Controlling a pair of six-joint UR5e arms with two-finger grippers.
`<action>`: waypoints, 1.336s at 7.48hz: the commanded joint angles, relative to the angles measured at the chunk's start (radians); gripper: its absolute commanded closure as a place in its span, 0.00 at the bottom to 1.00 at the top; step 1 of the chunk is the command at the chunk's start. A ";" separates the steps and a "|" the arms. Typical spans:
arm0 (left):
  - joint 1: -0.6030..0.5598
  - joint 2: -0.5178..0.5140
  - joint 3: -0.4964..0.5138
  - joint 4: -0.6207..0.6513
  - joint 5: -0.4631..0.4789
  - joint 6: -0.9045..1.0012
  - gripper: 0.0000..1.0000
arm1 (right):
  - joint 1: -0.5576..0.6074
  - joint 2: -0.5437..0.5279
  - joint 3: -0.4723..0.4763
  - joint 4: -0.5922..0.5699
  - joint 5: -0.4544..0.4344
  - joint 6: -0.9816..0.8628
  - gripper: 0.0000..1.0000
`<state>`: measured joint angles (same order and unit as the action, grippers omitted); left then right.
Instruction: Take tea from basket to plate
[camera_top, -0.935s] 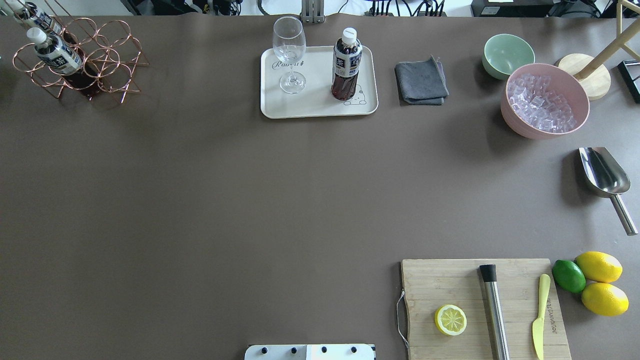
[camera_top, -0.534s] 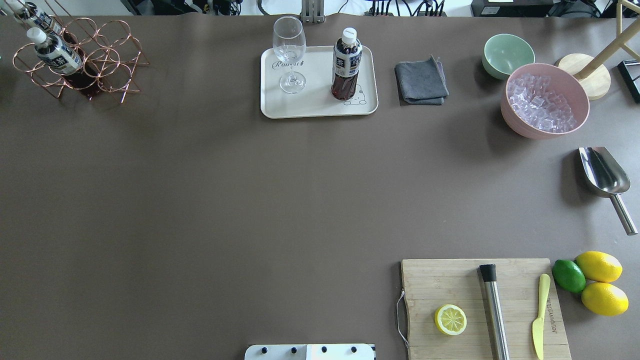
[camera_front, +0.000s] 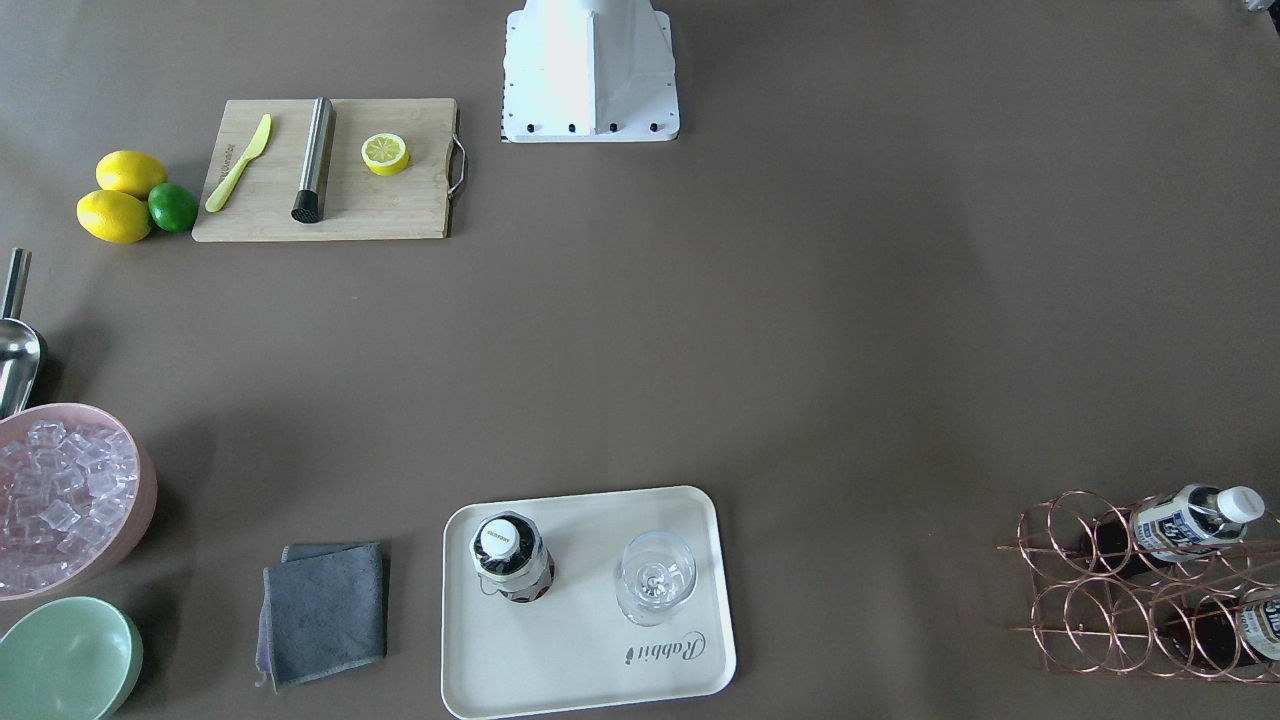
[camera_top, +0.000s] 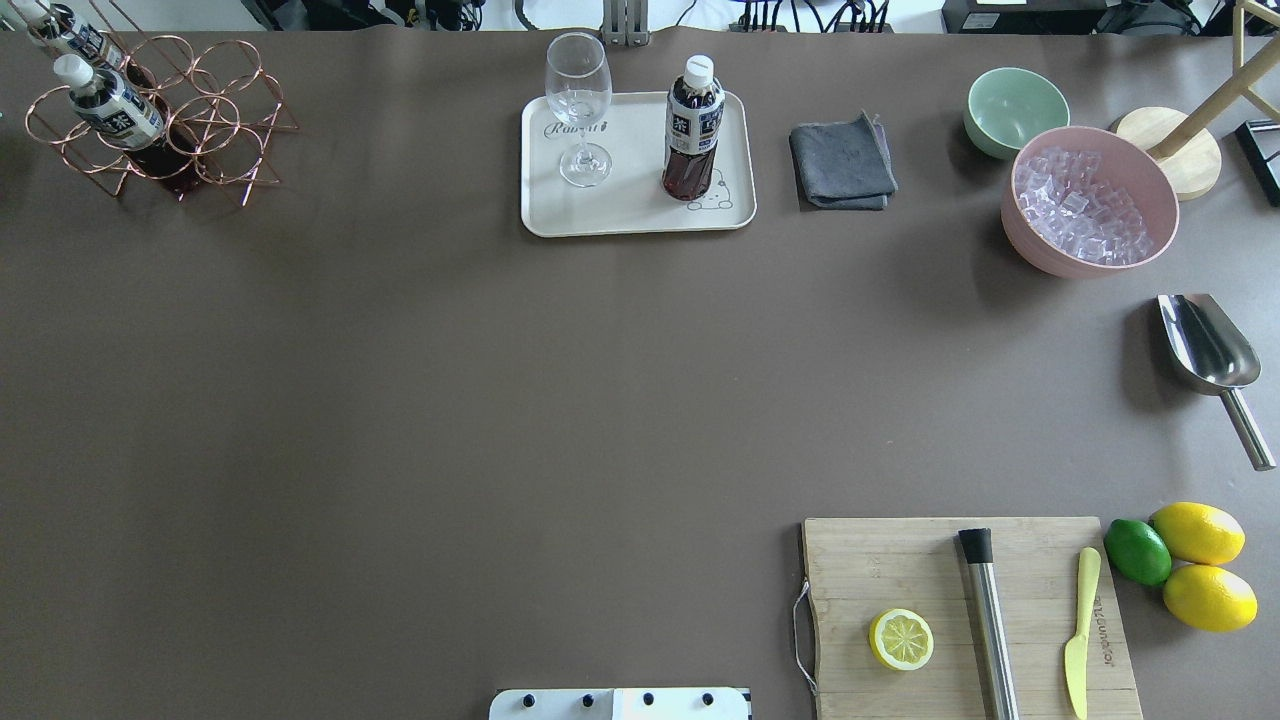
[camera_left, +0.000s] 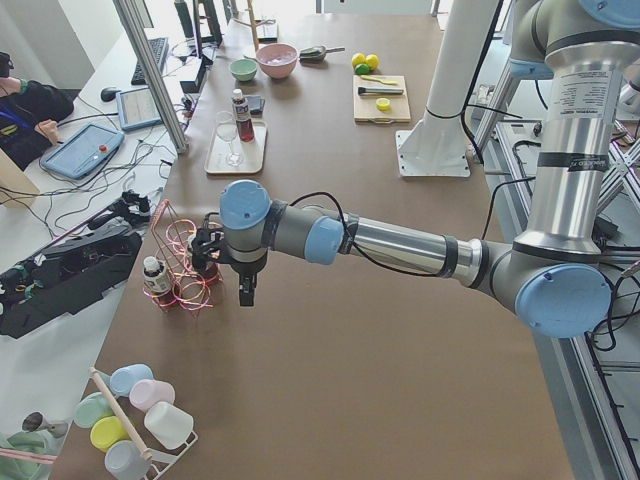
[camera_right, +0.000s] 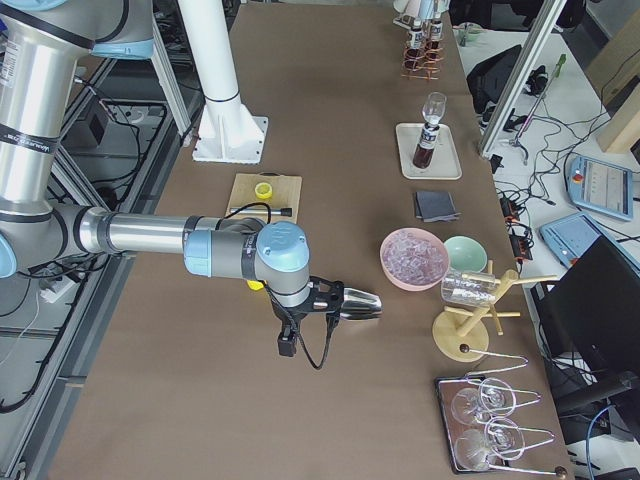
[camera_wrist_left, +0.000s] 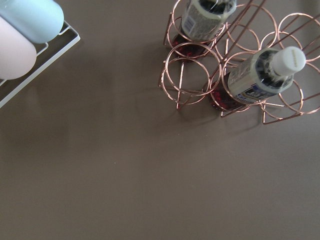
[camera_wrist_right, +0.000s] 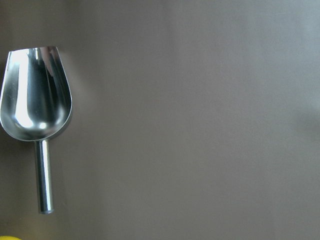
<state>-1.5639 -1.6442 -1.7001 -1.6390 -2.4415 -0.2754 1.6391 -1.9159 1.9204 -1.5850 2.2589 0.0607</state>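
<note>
Standing upright on the cream plate (camera_top: 630, 215), the tea (camera_top: 693, 130) sits over the bear drawing with a wine glass (camera_top: 580, 110) just beside it, which I read as the carry done and the drink set ready for pouring. Well apart at the table's far corner on my left, the basket (camera_top: 215, 130) holds two like bottles (camera_wrist_left: 262, 77), each leaning in a ring cell that keeps it from rolling. My left claw (camera_left: 205, 250) hangs close by that basket and my right claw (camera_right: 328, 297) hovers near the steel scoop (camera_wrist_right: 36, 95). Only the two side views catch them, so I cannot tell whether either is apart or together. The overhead and front cameras show no arm at all. My left wrist camera gives the basket's rings from above, and the front view alone looks straight down on the tea's white cap
</note>
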 joint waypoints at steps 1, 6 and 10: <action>0.005 0.067 0.026 0.007 -0.007 0.002 0.02 | 0.002 0.001 -0.004 0.000 -0.001 0.004 0.00; 0.016 0.089 0.002 0.042 -0.005 0.005 0.02 | 0.033 0.003 -0.006 0.002 -0.001 0.008 0.00; 0.007 0.072 -0.036 0.273 0.009 0.128 0.02 | 0.041 0.009 -0.014 0.004 -0.001 0.005 0.00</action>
<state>-1.5535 -1.5659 -1.7256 -1.4739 -2.4384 -0.2182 1.6719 -1.9075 1.9081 -1.5817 2.2566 0.0670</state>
